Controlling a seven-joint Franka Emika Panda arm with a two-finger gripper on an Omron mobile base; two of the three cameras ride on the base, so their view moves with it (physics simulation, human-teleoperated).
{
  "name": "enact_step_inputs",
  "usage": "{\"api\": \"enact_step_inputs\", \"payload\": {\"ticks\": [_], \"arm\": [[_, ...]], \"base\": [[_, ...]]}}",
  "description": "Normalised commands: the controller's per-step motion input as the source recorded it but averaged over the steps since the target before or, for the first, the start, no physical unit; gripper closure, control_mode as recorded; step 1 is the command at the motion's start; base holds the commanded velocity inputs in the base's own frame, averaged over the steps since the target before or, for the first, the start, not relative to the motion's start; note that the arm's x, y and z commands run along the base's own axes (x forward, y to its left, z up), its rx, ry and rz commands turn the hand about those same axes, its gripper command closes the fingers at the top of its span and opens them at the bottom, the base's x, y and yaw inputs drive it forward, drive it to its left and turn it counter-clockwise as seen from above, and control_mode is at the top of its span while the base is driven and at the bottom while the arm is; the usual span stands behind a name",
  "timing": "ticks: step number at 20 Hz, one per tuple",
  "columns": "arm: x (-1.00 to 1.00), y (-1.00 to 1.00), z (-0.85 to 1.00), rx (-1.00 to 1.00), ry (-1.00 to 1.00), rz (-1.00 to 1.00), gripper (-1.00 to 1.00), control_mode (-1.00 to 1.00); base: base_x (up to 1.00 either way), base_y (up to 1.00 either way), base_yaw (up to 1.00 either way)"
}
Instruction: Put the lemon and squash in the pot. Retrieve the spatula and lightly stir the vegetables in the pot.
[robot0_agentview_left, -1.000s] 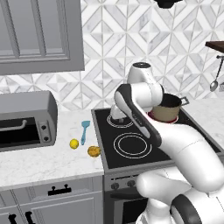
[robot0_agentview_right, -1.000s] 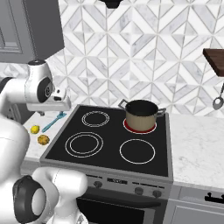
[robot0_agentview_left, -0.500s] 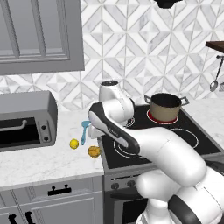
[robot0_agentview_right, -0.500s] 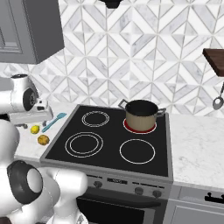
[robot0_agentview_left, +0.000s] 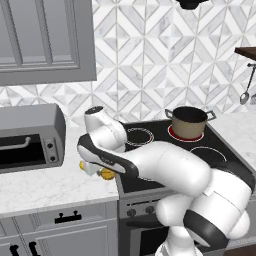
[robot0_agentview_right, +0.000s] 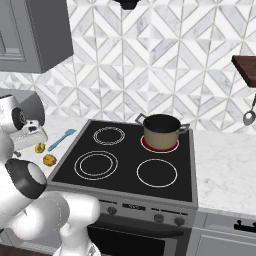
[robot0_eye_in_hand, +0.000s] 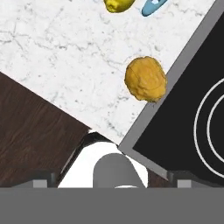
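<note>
My gripper (robot0_agentview_right: 33, 142) hangs open over the marble counter left of the stove, holding nothing. In the hand view its fingertips (robot0_eye_in_hand: 40, 176) stand wide apart at the bottom edge. The lumpy brownish-orange squash (robot0_eye_in_hand: 145, 78) lies ahead of them on the counter, close to the stove's edge, and it also shows as the squash (robot0_agentview_right: 49, 160) (robot0_agentview_left: 106, 174). Beyond it lie the yellow lemon (robot0_eye_in_hand: 118, 4) (robot0_agentview_right: 39, 148) and the light-blue spatula (robot0_eye_in_hand: 154, 6) (robot0_agentview_right: 62, 139). The olive-brown pot (robot0_agentview_right: 161, 131) (robot0_agentview_left: 189, 121) stands on the back right burner, far from the gripper.
A grey toaster oven (robot0_agentview_left: 30, 137) stands on the counter to the left, under a wall cabinet (robot0_agentview_left: 45, 40). The black cooktop (robot0_agentview_right: 125, 162) has three bare burners. A metal ladle (robot0_agentview_right: 249, 117) hangs at the far right. The counter's front edge and the dark floor run near the squash.
The arm has swung left, from over the stove to above the counter beside the squash and lemon. The gripper stayed open, and the objects have not moved.
</note>
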Motion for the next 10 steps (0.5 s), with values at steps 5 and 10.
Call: {"api": "enact_step_inputs", "payload": {"ticks": [5,10], "arm": [[0.29,0.01,-0.32,-0.15,0.03,0.11,-1.00,-1.00],[0.48,0.00,-0.29,-0.08,0.02,0.17,-1.00,-1.00]], "base": [[0.00,0.00,0.00],[0.00,0.00,0.00]]}}
